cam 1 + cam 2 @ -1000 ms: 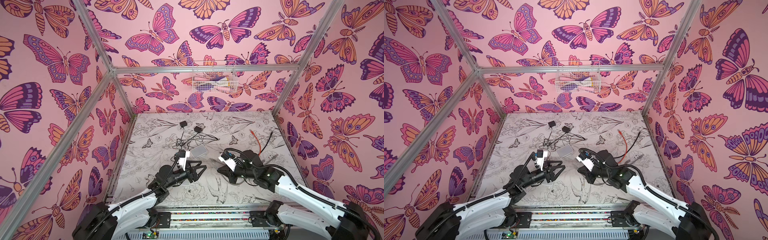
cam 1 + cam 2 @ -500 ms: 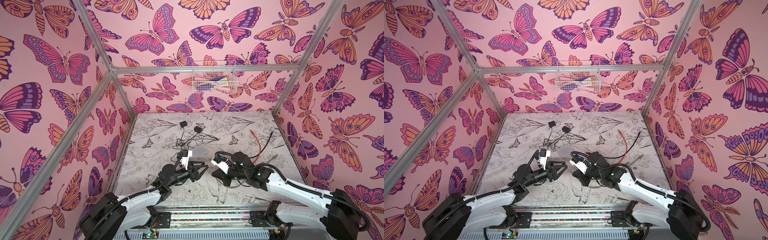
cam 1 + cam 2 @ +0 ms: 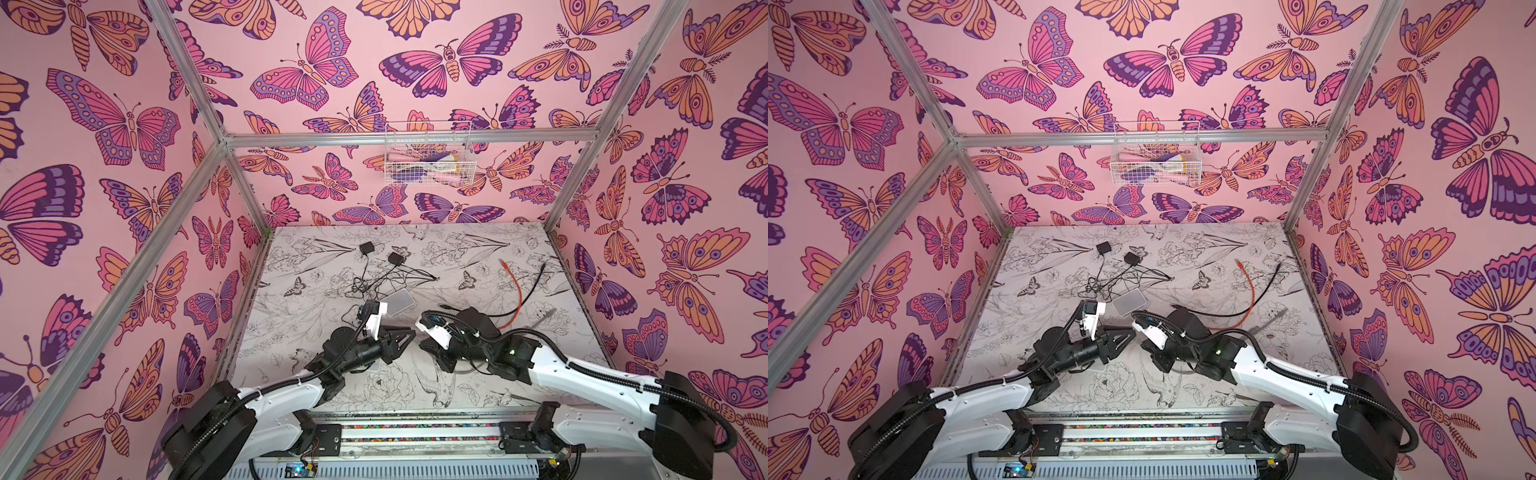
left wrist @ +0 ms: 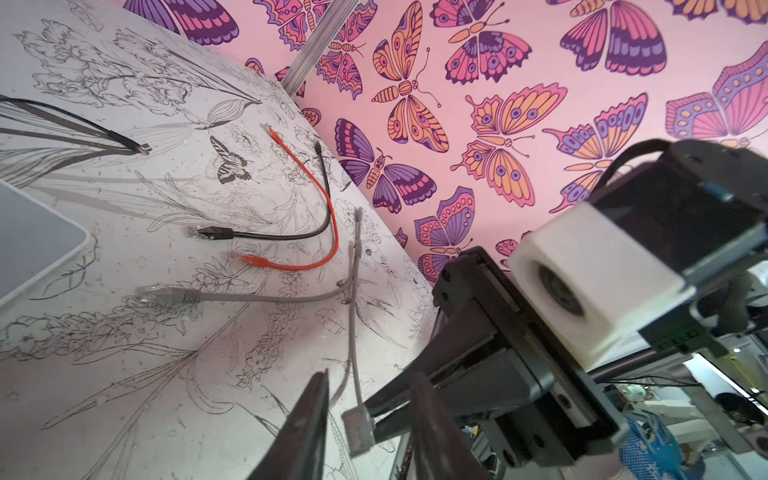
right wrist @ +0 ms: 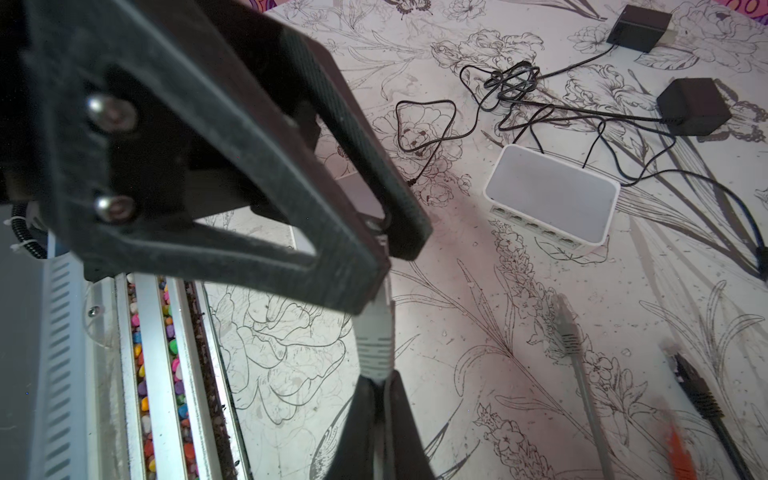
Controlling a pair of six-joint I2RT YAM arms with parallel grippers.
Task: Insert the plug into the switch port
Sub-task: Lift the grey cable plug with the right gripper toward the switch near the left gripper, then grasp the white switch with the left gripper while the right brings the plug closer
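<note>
Place: a robotics lab test cell.
Enclosure: aluminium frame bars hold butterfly-printed wall panels around a small boxed-in table.
Work surface: the tabletop is covered with a black-and-white flower print.
Machines: two white-and-black robot arms, the left arm and the right arm, are mounted on a metal rail at the front edge. A white camera housing sits on one wrist.
Props: a white network switch, loose network cables and black power adapters lie on the table. A wire basket hangs on the back wall.

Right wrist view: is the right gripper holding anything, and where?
Yes: right gripper clamps the grey cable just behind the plug boot.
</note>
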